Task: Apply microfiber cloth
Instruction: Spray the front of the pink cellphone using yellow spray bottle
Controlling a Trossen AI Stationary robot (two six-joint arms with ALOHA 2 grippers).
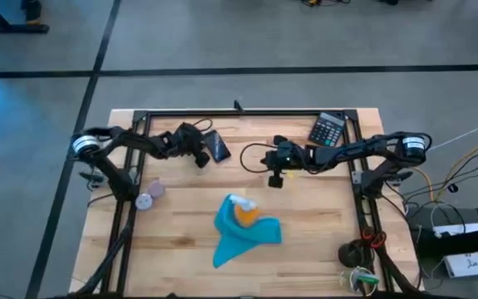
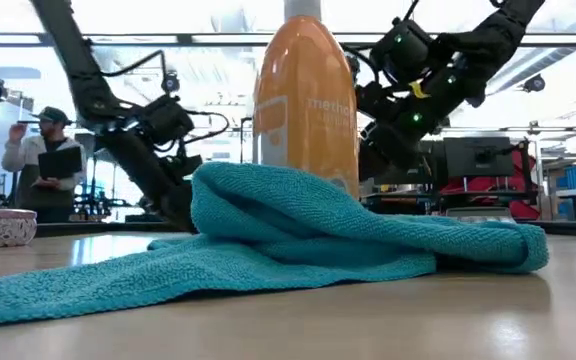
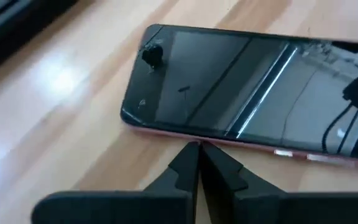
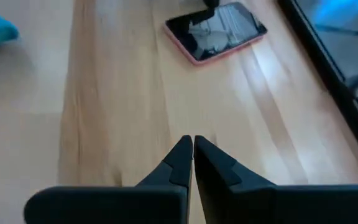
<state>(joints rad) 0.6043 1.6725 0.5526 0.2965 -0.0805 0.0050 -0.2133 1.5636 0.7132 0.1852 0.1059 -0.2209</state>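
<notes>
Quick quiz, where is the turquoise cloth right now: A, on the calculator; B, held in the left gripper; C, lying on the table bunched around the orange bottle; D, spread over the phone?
C: the microfiber cloth lies on the table around the orange bottle, with both grippers away from it.

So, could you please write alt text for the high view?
A turquoise microfiber cloth lies bunched around an orange spray bottle at the wooden table's front. Both grippers, left and right, hover farther back, near a black phone.
</notes>
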